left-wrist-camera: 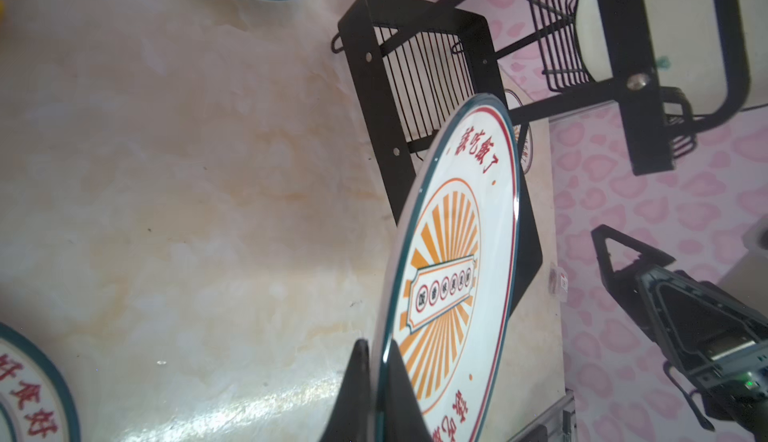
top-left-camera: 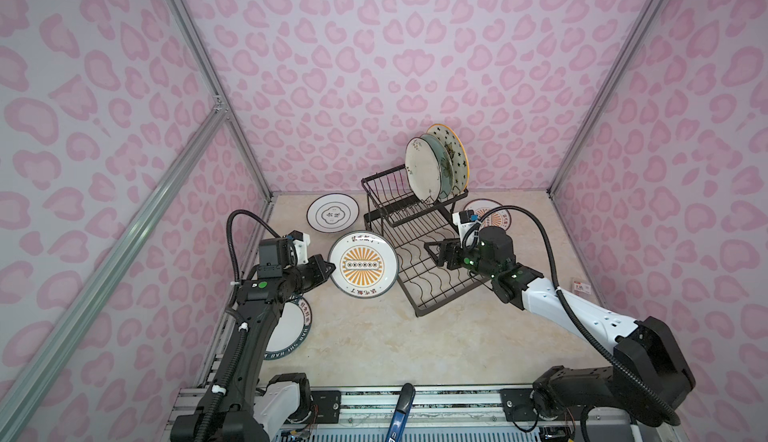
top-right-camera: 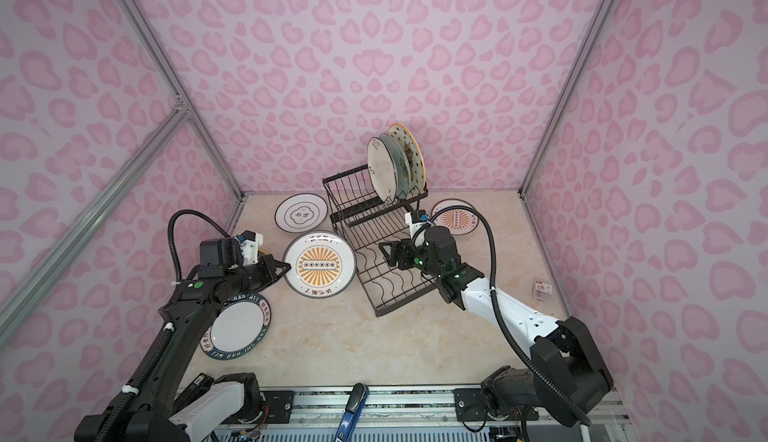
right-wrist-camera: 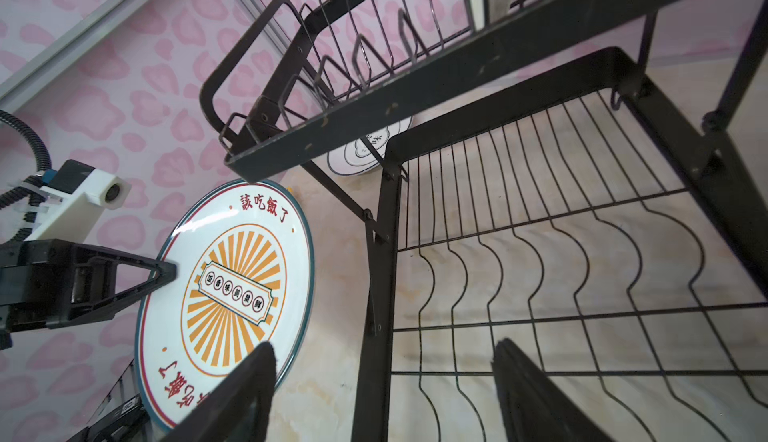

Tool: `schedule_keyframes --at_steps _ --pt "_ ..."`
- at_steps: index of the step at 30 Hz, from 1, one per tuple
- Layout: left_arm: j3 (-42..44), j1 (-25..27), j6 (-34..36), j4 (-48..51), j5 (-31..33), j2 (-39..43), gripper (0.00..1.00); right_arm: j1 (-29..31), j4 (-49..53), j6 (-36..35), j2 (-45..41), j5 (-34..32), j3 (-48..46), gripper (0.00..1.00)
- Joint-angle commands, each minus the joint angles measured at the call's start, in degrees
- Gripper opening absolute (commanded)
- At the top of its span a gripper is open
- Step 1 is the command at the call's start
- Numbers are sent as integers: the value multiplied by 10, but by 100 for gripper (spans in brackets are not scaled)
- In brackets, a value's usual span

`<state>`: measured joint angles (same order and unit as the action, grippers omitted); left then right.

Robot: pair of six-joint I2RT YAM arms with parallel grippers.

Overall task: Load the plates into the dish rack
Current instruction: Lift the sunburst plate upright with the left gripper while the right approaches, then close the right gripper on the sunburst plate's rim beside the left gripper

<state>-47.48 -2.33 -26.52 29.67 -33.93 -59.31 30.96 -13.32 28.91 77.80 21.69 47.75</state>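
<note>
Nearest the robot's base, the dark-green-rimmed lettered plate [top-right-camera: 237, 327] is seen lying flat on the table [top-left-camera: 374, 344], partly covered by the left arm. Just beyond it, one orange sunburst plate [top-left-camera: 363, 264] is pinched at its rim by the left end effector [top-left-camera: 330, 269], clamped from both faces. The plate is held on edge just beside the lower tray [top-left-camera: 419, 278] of the dish rack and is not yet set into it. No plate is seen in that tray. The right end effector [top-left-camera: 432, 254] is held spread above it, and nothing is gripped by it.

Farther back, the white black-ringed plate [top-left-camera: 333, 214] and the second orange sunburst plate [top-right-camera: 457, 221] are seen flat on the table, one on either side of the rack. Farthest back, three plates are stood upright in the raised basket [top-left-camera: 384, 194]: the cream floral plate [top-left-camera: 422, 170], the pale blue plate [top-left-camera: 440, 161] and the starred yellow-rimmed plate [top-left-camera: 455, 149].

The task is judged a little under half done: three plates are loaded, one is in hand, and three are yet to be picked up.
</note>
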Motion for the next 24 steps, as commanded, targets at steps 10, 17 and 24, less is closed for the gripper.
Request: schedule_keyframes --at_steps 10,17,24 --pt "5 44 6 -95 -103 10 4 18 -50 69 27 83 22 81" --pt "4 82 -27 -156 -91 -4 4 32 -49 68 43 98 35 72" --pt "-2 113 -32 -202 -82 -19 3 33 -57 75 51 117 37 58"
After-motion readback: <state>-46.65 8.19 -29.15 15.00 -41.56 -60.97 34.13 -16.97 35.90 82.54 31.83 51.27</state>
